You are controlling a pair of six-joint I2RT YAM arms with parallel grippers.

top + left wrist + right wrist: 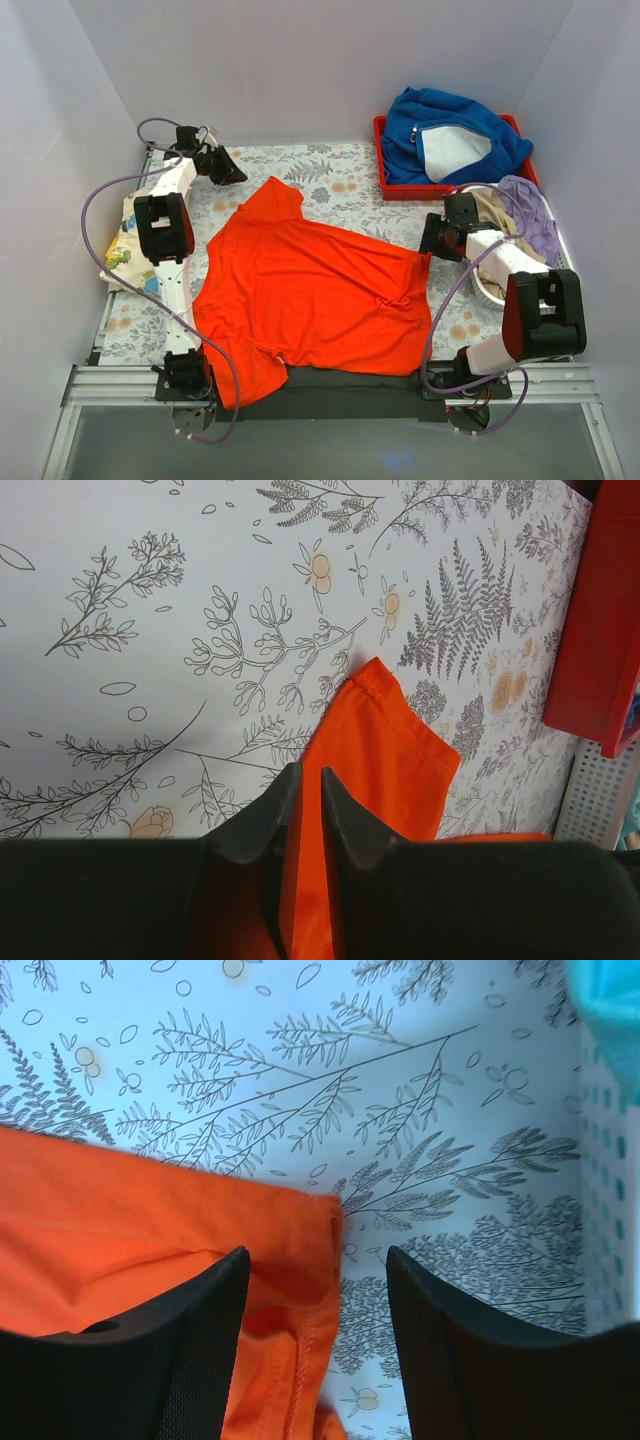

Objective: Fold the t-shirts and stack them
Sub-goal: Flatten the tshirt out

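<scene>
Orange-red t-shirt point(310, 290) lies flat, long axis left-right, hem toward right hand point(428, 240).

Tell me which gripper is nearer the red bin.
Right. The right gripper sits just this side of the red bin; the left gripper is far off to its left, at the orange t-shirt's sleeve.

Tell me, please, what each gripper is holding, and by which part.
The left gripper pinches the orange-red t-shirt by a fold at its sleeve; the right gripper is closing on the t-shirt's hem corner, holding nothing yet.

A robot lab booth: plain white walls point(320, 60) box in a floral-clothed table point(340, 175), with a metal rail point(120, 383) along the frame's bottom.
</scene>
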